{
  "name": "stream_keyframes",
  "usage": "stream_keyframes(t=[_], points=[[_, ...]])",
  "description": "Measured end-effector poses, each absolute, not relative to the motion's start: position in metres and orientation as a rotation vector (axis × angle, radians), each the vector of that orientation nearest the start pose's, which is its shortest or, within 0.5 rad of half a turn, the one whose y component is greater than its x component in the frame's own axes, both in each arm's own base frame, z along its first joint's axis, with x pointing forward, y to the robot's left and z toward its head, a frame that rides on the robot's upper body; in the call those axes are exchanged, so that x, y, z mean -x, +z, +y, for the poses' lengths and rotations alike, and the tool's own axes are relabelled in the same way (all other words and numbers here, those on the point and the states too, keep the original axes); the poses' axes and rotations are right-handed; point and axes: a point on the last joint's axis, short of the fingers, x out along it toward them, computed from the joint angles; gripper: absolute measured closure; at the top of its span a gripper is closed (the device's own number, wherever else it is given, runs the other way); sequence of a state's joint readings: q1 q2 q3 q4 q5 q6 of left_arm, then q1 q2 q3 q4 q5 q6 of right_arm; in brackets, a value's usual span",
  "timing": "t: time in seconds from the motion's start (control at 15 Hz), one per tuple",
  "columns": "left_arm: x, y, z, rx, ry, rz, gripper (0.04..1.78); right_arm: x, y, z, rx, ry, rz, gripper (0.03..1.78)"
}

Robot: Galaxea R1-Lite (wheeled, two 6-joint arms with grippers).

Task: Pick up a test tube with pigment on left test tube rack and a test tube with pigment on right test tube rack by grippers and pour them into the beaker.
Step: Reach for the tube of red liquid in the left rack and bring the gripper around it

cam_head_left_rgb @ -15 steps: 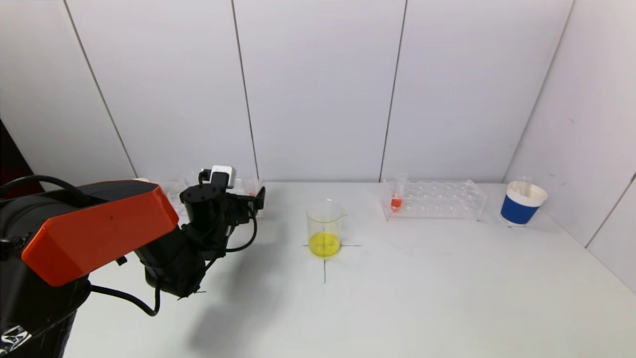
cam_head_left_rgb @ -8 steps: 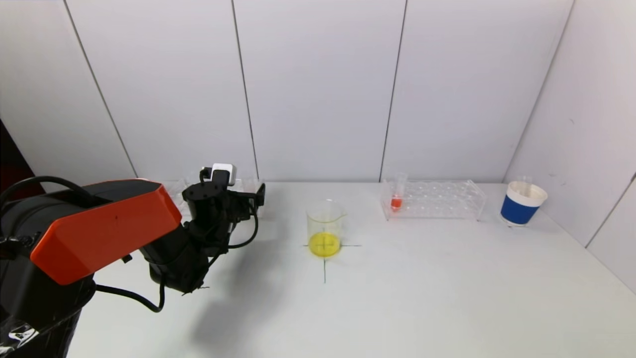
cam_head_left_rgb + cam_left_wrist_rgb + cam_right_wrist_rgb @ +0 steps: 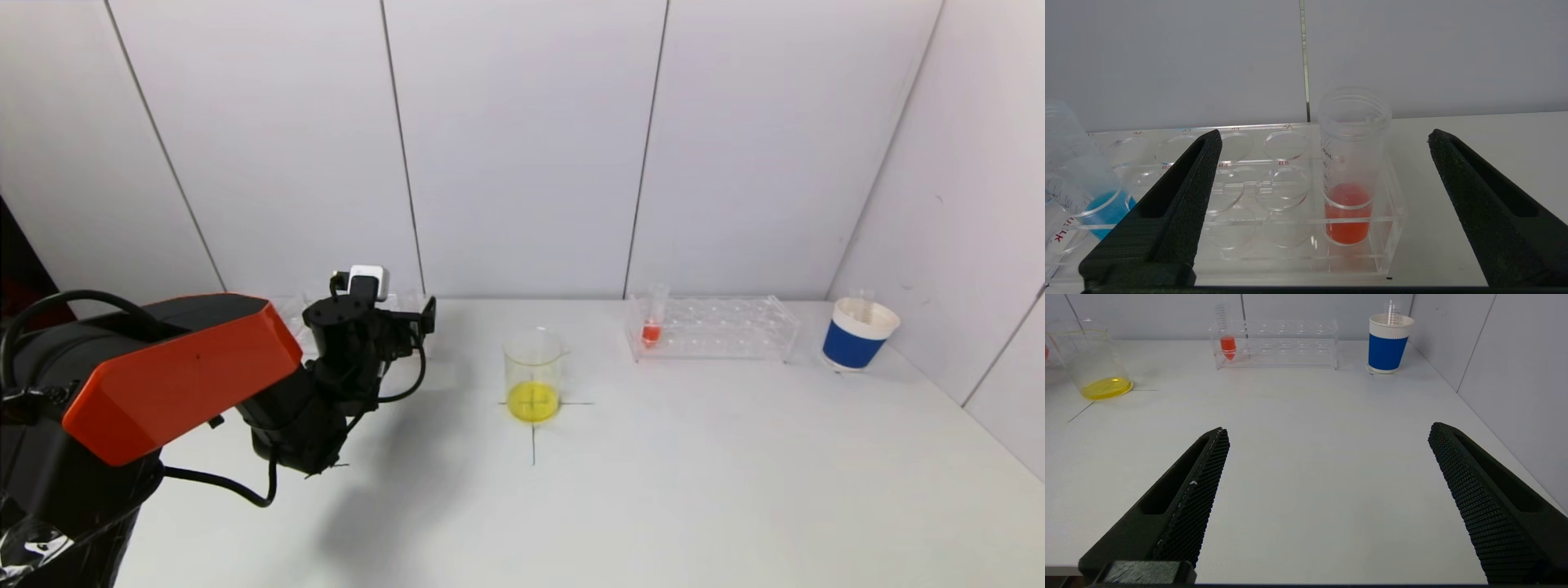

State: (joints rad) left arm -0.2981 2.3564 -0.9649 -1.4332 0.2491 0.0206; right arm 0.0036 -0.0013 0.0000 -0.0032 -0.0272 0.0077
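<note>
Compared with one second before, the left gripper (image 3: 1323, 139) has advanced slightly toward the left test tube rack (image 3: 1290, 228) at the table's (image 3: 694, 474) rear left; nothing else has shifted. Its fingers (image 3: 1180, 196) are spread wide, empty, flanking the red-pigment test tube (image 3: 1349, 171) standing upright in the rack's end hole, not touching it. One blue-pigment tube (image 3: 1090, 192) stands farther along the same rack. The right gripper (image 3: 1327, 433), fingers likewise spread and empty, hovers high over the table's near edge. Counted: two racks, one beaker (image 3: 533, 374) holding yellow liquid at centre, one red tube (image 3: 652, 314) in the right test tube rack (image 3: 718, 328), one blue paper cup (image 3: 859, 333).
</note>
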Motion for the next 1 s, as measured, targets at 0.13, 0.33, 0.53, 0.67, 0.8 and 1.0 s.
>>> stream_keyframes(t=[0.13,0.33,0.53,0.67,0.8,1.0], points=[[-0.4054,0.0581,-0.1187,-0.008,-0.046,-0.048,0.06,0.0229,0.0758,-0.0007,-0.008,-0.024,-0.005,0.04],[-0.4093,0.0557,-0.1208,-0.008,-0.047,-0.048,0.06,0.0229,0.0758,-0.0007,-0.008,-0.024,-0.005,0.04],[-0.4122,0.0536,-0.1223,-0.01,-0.049,-0.047,0.06,0.0229,0.0758,-0.0007,-0.008,-0.024,-0.005,0.04],[-0.4128,0.0528,-0.1245,-0.01,-0.054,-0.048,0.06,0.0229,0.0758,-0.0007,-0.008,-0.024,-0.005,0.04],[-0.4129,0.0518,-0.1258,-0.01,-0.056,-0.046,0.06,0.0229,0.0758,-0.0007,-0.008,-0.024,-0.005,0.04],[-0.4139,0.0498,-0.1278,-0.012,-0.059,-0.046,0.06,0.0229,0.0758,-0.0007,-0.008,-0.024,-0.005,0.04]])
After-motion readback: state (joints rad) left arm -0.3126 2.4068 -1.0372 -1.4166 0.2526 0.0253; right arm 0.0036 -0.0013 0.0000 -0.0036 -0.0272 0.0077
